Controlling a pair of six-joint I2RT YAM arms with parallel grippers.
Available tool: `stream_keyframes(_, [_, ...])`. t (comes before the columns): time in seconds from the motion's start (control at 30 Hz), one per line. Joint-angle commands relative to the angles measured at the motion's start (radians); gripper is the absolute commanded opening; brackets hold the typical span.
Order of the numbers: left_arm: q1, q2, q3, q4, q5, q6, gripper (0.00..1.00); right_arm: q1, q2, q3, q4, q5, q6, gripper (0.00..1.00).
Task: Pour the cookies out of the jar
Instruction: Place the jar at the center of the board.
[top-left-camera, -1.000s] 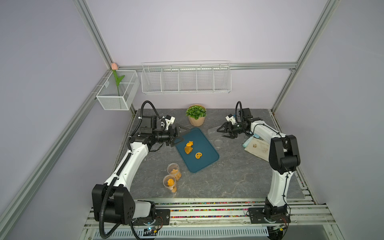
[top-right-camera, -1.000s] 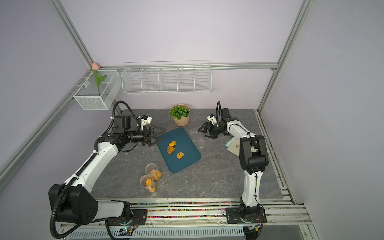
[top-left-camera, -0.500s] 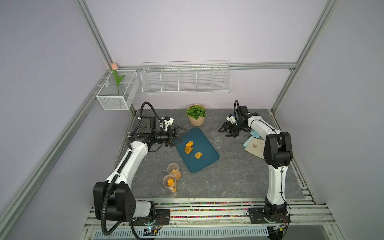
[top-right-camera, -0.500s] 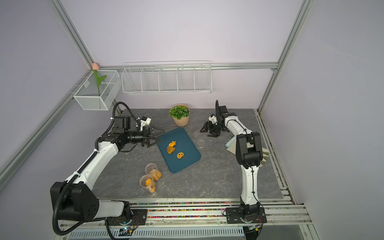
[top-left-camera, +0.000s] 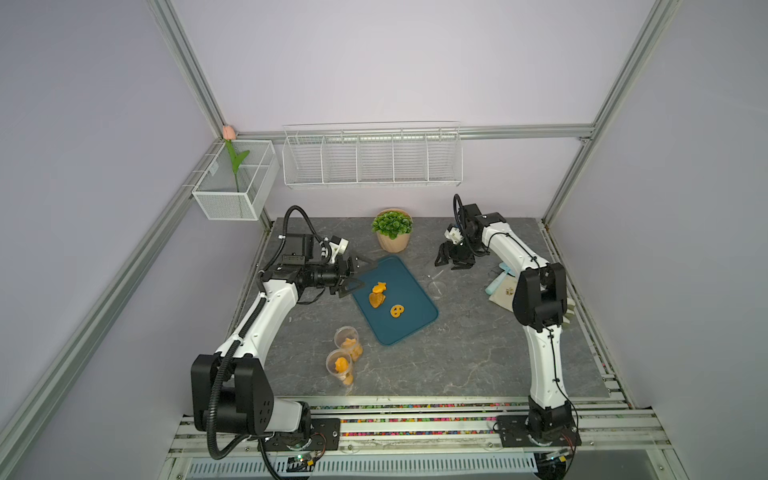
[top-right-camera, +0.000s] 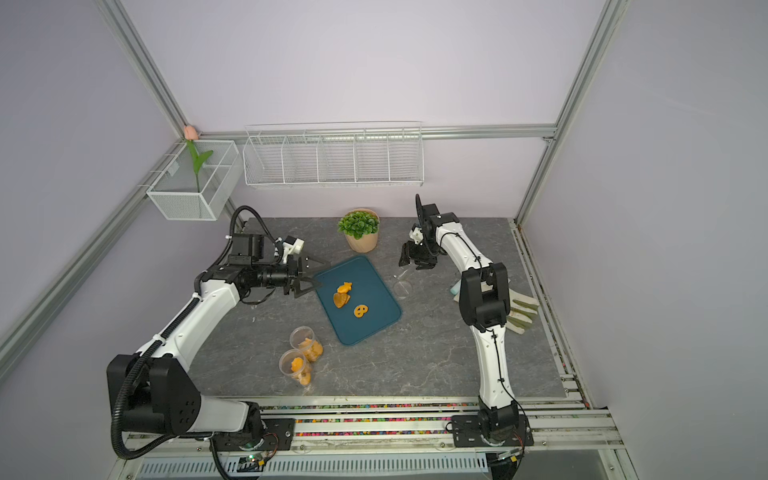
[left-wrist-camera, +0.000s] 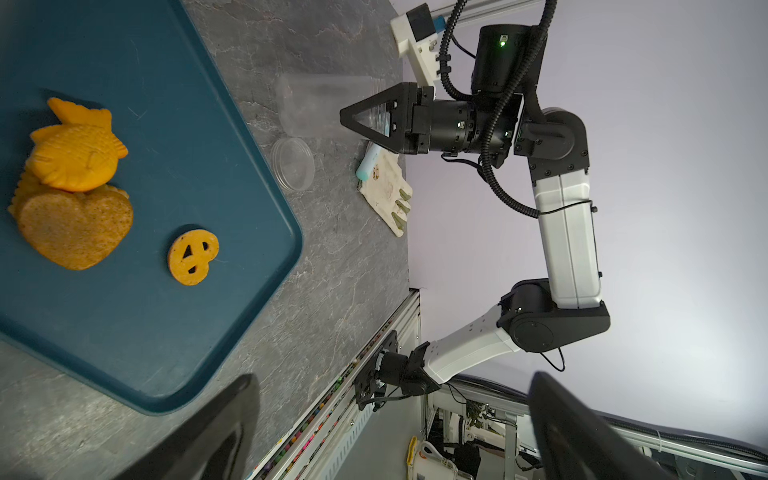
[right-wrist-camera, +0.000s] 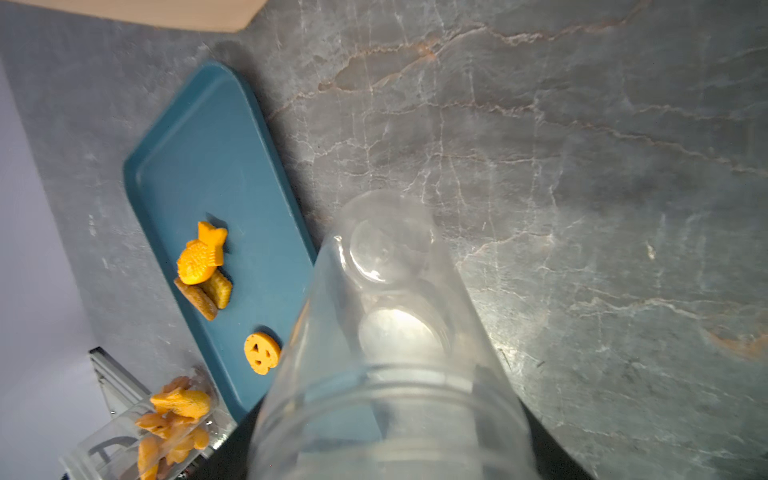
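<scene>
The right tool is clamped on a clear empty jar, gripping it near the threaded mouth with the base pointing away toward the grey tabletop. Whether the base touches the tabletop cannot be told. A clear round lid lies just beside the teal tray, between it and the held jar.

The poured cookies lie on the tray. A fish cookie leans on a heart cookie, with a ridged one partly hidden beneath them. A pretzel cookie sits apart from them, nearer the tray's front.

The left tool has its fingers spread wide and holds nothing, hovering at the tray's left edge.

Two more clear jars, both holding orange cookies, sit side by side near the tray's front corner.
</scene>
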Motion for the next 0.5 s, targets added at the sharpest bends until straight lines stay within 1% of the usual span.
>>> stream_keyframes(0.0, [0.004, 0.008, 0.02, -0.021, 0.006, 0.036, 1.0, 0.037, 0.032, 0.068, -0.12, 0.121, -0.07, 0.66])
stream_keyframes(0.23, [0.006, 0.006, 0.008, -0.018, 0.005, 0.038, 1.0, 0.099, 0.051, 0.145, -0.179, 0.254, -0.1, 0.68])
stream_keyframes(0.47, [0.004, 0.004, 0.007, -0.02, 0.006, 0.036, 1.0, 0.144, 0.1, 0.207, -0.214, 0.268, -0.115, 0.74])
